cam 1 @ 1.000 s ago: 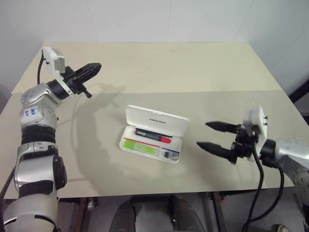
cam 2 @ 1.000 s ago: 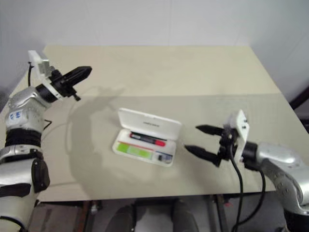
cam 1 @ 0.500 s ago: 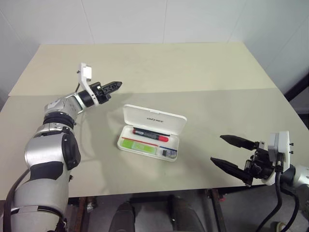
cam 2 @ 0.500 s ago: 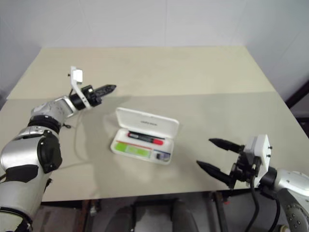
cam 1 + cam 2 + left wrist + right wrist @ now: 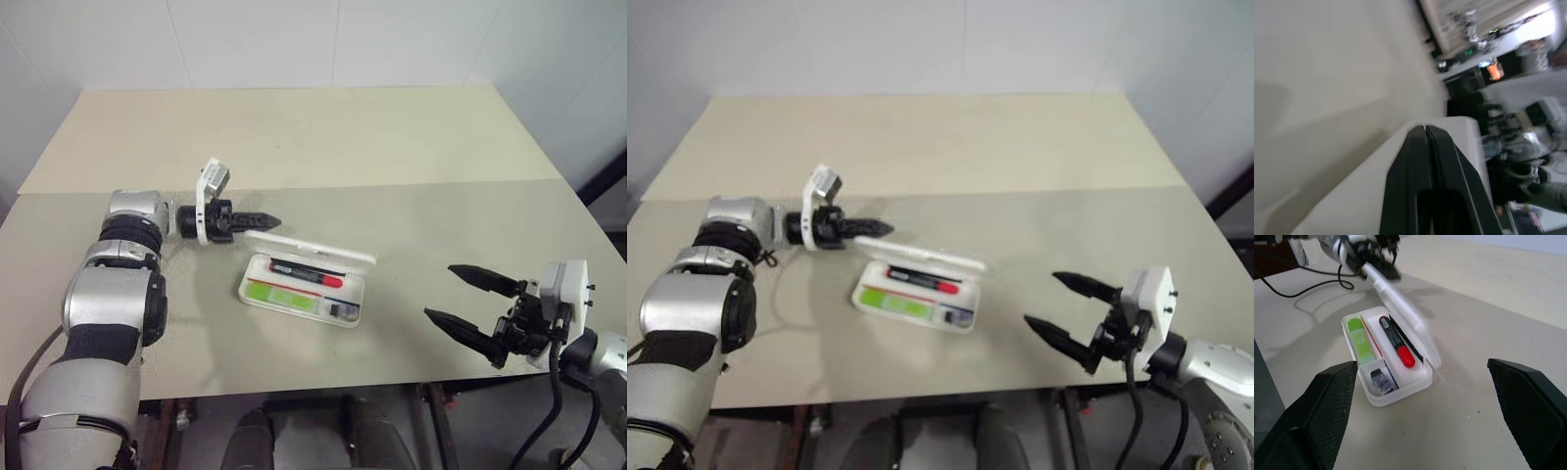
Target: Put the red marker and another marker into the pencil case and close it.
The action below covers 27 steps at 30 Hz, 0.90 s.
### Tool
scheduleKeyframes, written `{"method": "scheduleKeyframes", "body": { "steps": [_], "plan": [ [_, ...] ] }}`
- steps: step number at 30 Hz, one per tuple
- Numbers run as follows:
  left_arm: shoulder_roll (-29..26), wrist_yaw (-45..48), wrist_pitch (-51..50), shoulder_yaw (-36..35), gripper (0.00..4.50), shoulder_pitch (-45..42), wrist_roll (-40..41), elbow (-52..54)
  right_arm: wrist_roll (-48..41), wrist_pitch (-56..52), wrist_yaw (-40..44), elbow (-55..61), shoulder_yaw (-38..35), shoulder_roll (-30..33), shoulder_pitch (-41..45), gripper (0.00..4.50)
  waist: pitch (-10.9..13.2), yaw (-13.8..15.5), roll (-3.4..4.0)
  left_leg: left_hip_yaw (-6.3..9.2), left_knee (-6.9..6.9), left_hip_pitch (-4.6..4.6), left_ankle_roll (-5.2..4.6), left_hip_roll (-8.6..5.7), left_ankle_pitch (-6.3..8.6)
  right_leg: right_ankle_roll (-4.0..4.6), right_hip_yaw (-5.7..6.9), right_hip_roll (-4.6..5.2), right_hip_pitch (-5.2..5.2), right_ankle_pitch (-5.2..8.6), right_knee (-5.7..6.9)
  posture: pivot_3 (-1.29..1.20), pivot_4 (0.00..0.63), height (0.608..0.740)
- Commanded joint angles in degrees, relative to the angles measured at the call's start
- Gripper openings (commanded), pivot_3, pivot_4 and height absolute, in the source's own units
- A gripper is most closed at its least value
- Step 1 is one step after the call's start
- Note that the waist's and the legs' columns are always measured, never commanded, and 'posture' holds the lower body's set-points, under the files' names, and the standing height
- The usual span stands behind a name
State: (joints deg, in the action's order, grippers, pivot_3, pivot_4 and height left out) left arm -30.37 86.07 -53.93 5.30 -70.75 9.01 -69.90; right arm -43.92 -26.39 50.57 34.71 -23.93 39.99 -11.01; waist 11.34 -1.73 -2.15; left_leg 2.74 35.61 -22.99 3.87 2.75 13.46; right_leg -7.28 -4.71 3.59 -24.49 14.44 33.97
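Observation:
The white pencil case [image 5: 253, 291] lies open at the table's middle. In its tray the red marker [image 5: 307, 274] lies along the far side and the light-green highlighter [image 5: 284, 293] along the near side. The lid [image 5: 312, 248] leans forward over the tray, roughly half lowered. My left gripper [image 5: 274, 219] is shut, pointing right, its tip against the lid's upper edge. In the left wrist view the shut fingers [image 5: 1437, 161] rest on the white lid. My right gripper [image 5: 441, 292] stands open and empty to the right of the case, near the table's front edge.
A small dark grey object [image 5: 340, 310] sits in the tray's end compartment. A black cable [image 5: 1312, 289] trails on the beige table [image 5: 392, 147] by the left arm. The table's front edge runs just below my right gripper.
The left gripper came down and to the right onto the lid. The lid tipped from upright to half lowered over the tray. The right gripper held its place over the last half second.

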Motion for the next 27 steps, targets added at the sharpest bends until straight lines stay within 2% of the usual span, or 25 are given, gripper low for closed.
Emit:
{"method": "scheduleKeyframes", "body": {
  "steps": [1, 4, 9, 14, 17, 21, 24, 27],
  "plan": [
    [-1.72, 6.43, 0.14, 5.78, 0.03, 2.11, -1.6, 5.61, -0.05, 0.71, -0.54, 0.9, 0.14, 0.44, 0.69, 4.5, 0.0, 0.04, 0.0, 0.0, 0.01, -0.01, 0.0, 0.0, 0.0, 0.01, -0.02, 0.0, 0.0, 0.01, 0.0, 0.0, 0.15, 0.74],
    [-3.15, 5.04, 3.11, 9.43, 0.03, 6.57, -3.31, 13.03, 0.23, 0.95, -0.91, 0.83, 0.6, 0.24, 0.76, 4.5, 0.0, 0.04, 0.0, -0.08, 0.03, 0.01, 0.0, 0.0, 0.0, 0.01, -0.15, 0.0, 0.0, 0.01, 0.01, 0.0, 0.15, 0.74],
    [-2.78, -4.09, 4.27, 8.92, 0.03, 13.49, -3.06, 23.85, 0.4, 1.3, -0.53, 0.58, 0.89, 0.08, 0.27, 4.5, -0.01, 0.12, 0.02, -0.2, 0.04, 0.18, 0.0, 0.0, 0.0, 0.22, -0.25, 0.0, 0.1, 0.12, 0.02, 0.0, 0.15, 0.74],
    [-1.79, -8.69, 5.03, 10.26, 0.03, 18.19, -4.41, 30.91, 0.68, 1.63, -0.33, 0.21, 1.19, 0.09, 0.52, 4.5, -0.07, 0.02, 0.03, -0.27, 0.03, 1.04, 0.02, 0.0, 0.08, 0.31, -0.28, 0.02, 0.98, 0.19, -0.24, 0.0, 0.15, 0.74],
    [-1.58, -11.63, 8.55, 11.4, 0.03, 20.85, -5.79, 34.25, 1.1, 1.94, -0.23, -0.2, 1.68, 0.08, 1.07, 4.5, -0.15, -0.06, 0.13, -0.29, 0.04, 1.51, 0.05, 0.0, 0.17, 0.39, -0.28, 0.07, 1.69, 0.11, -0.72, 0.0, 0.15, 0.74],
    [-2.55, -14.86, 16.45, 13.81, 0.03, 24.45, -9.1, 38.08, 1.44, 2.33, -0.23, -0.45, 2.37, 0.02, 1.17, 4.5, -0.84, -0.5, 0.88, -0.22, -0.06, 1.92, 0.0, 0.22, 0.77, 0.4, -0.03, 0.01, 3.03, -0.55, -2.71, 0.0, 0.15, 0.74],
    [-3.42, -17.6, 23.34, 15.25, 0.03, 25.6, -11.94, 38.61, 1.69, 2.44, -0.52, -0.8, 3.15, 0.13, 1.77, 4.5, -1.4, -0.44, 0.96, -0.38, -0.01, 1.9, 0.01, 0.15, 1.02, 0.4, -0.1, 0.2, 3.46, -0.54, -3.18, 0.0, 0.15, 0.74],
    [-3.96, -19.4, 28.57, 15.53, 0.03, 26.41, -13.32, 38.51, 2.07, 2.3, -0.72, -1.04, 3.97, 0.17, 2.62, 4.5, -1.85, -0.24, 0.84, -0.49, -0.02, 1.94, -0.03, 0.11, 1.06, 0.35, -0.15, 0.28, 3.26, -0.49, -3.11, 0.0, 0.15, 0.74]
  ]
}}
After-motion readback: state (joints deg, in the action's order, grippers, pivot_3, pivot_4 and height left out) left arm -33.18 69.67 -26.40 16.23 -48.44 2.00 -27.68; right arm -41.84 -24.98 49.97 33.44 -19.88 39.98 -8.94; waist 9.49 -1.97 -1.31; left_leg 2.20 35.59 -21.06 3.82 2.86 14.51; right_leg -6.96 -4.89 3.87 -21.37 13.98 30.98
